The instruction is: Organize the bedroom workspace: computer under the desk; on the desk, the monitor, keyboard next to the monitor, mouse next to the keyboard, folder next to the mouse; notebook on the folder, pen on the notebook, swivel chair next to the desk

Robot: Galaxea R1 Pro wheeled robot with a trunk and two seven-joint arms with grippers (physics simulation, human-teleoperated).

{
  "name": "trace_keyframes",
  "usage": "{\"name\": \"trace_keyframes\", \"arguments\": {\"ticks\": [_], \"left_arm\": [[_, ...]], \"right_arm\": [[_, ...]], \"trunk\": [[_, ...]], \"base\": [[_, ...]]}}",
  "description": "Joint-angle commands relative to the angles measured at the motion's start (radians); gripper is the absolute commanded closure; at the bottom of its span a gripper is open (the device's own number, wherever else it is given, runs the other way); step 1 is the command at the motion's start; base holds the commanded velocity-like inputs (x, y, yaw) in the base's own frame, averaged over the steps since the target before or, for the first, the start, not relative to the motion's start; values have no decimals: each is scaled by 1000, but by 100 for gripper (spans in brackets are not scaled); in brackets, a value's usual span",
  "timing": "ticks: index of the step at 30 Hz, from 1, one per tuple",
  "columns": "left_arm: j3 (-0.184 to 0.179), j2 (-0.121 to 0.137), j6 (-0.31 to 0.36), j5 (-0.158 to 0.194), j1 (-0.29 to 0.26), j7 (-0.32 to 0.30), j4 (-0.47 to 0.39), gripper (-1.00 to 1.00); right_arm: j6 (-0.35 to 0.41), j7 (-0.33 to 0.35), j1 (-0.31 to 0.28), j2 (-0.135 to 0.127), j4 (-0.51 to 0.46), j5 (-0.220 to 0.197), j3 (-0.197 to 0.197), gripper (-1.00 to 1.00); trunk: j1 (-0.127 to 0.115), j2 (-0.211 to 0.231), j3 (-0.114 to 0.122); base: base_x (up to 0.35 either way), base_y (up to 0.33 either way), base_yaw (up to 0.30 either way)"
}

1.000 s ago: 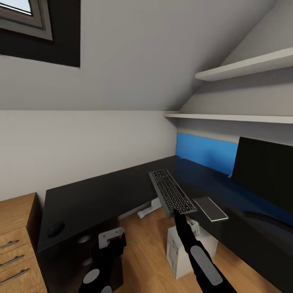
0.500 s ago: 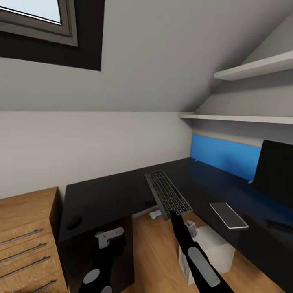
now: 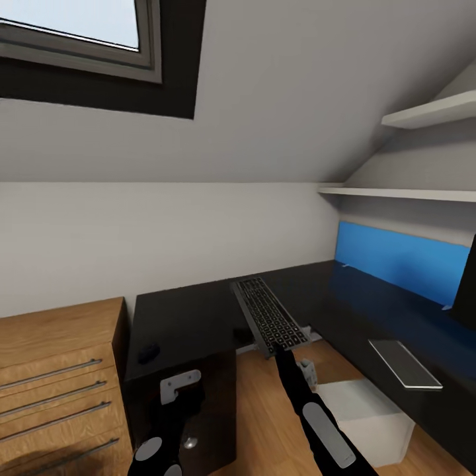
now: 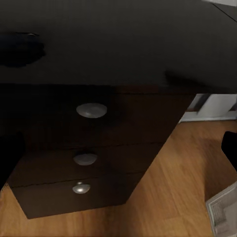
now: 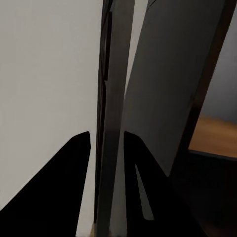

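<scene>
The keyboard (image 3: 268, 316) is clamped at its near short edge in the right hand (image 3: 276, 349) and held tilted, far end raised, above the inner corner of the black tabletop (image 3: 192, 311). In the right wrist view the keyboard (image 5: 112, 123) runs edge-on between the two dark fingers (image 5: 69, 163), which press on its faces. The left hand (image 3: 177, 390) hangs low in front of the tabletop's drawer block; whether its fingers are apart or together cannot be told.

Step in hand, as judged: carrying the keyboard to its place beside the monitor (image 3: 467, 277).
- Keep the grip firm; a long flat part held at one end will tend to droop or twist.
- Bring the keyboard level before lowering, so the far edge does not strike the tabletop first.
- Set it down on bare tabletop near the monitor, apart from the notebook (image 3: 404, 363), which lies on the tabletop between the keyboard and the monitor.

The mouse (image 3: 148, 352) rests on the tabletop's short wing, well apart from the keyboard, on the side away from the monitor. The computer (image 3: 370, 420) stands on the wood floor (image 3: 264, 423) below the tabletop, under the notebook. Round silver knobs (image 4: 91, 110) mark the drawers. A blue back panel (image 3: 396, 259) runs behind the tabletop up to the monitor. A light wood dresser (image 3: 59, 377) stands beside the mouse end. Pale walls, two wall shelves (image 3: 396, 193) and a skylight (image 3: 79, 33) enclose the space.
</scene>
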Motion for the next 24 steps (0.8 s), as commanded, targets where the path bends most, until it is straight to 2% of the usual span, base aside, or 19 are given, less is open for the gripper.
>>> {"name": "trace_keyframes", "arguments": {"ticks": [1,7,24], "left_arm": [[-1,0,3,6,-1,7,-1,-100],[-1,0,3,6,-2,7,0,-100],[-1,0,3,6,-2,7,0,-100]], "right_arm": [[-6,7,-1,-1,0,-10,3,100],[-5,12,-1,-1,0,-11,1,100],[12,19,-1,-6,-1,-11,-7,100]], "trunk": [[0,-1,-1],[0,-1,1],[0,-1,1]], "base": [[0,0,238],[0,0,193],[0,0,9]]}}
